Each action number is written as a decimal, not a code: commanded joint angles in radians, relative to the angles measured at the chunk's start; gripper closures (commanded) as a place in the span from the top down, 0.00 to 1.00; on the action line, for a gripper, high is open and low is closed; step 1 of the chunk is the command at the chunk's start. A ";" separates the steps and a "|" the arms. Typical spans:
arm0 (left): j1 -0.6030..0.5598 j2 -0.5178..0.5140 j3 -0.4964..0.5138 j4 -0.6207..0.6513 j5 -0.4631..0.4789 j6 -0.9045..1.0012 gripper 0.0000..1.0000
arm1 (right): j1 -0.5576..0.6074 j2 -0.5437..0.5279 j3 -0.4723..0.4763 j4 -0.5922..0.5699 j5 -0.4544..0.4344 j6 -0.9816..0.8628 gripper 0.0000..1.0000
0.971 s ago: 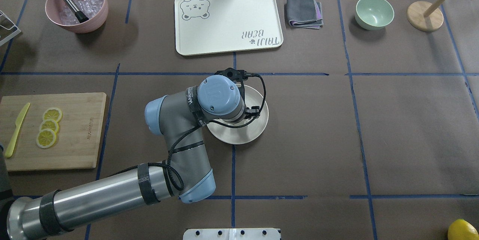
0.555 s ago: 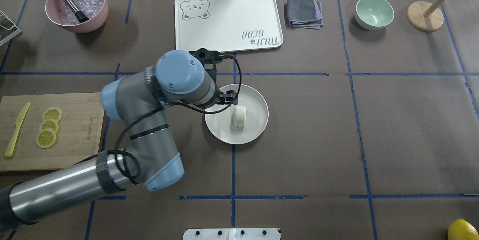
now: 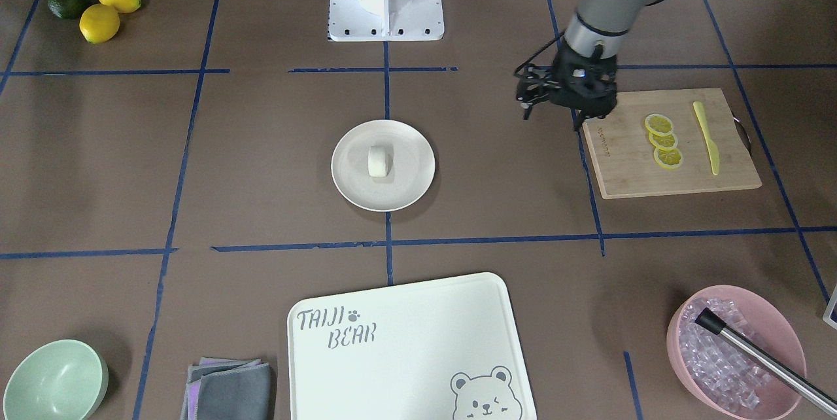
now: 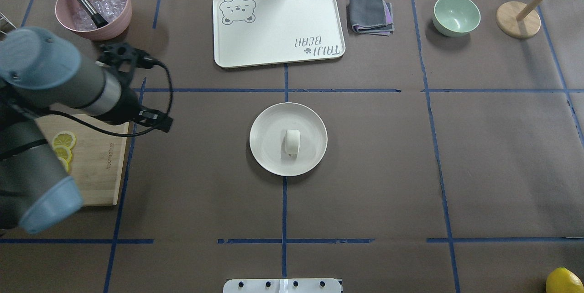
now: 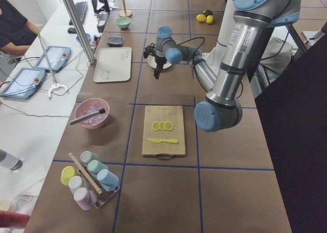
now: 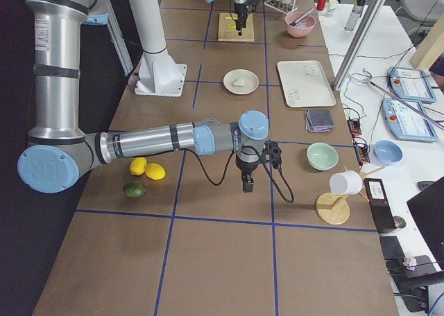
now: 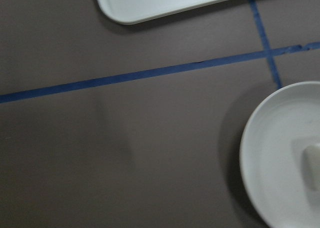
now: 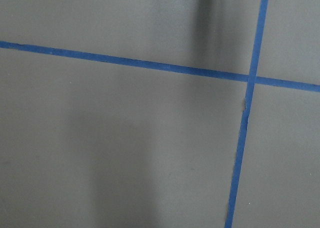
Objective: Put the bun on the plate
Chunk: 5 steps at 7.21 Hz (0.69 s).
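Across the desk [image 4: 410, 170] the left arm [image 4: 54, 78] has swung away towards the cutting board [image 4: 100, 160], and the plate [image 4: 310, 124] is now fully uncovered. The bun [image 4: 292, 142] sits near its middle, so the placing looks done. The left claw [image 3: 567, 103] carries nothing and is wide open. The right claw [image 6: 248, 181] shows only side-on: wide open too.

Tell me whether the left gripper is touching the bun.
Apart. The front-facing view shows the left gripper by the cutting board, with bare table between it and the bun lying on the plate.
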 commanded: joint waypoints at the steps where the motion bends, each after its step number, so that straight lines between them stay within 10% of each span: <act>1: -0.202 0.228 -0.037 -0.004 -0.150 0.315 0.93 | 0.000 -0.001 -0.004 0.000 -0.002 -0.003 1.00; 5: -0.691 0.307 0.308 0.002 -0.490 0.819 0.99 | 0.002 -0.018 -0.005 0.000 0.001 -0.004 1.00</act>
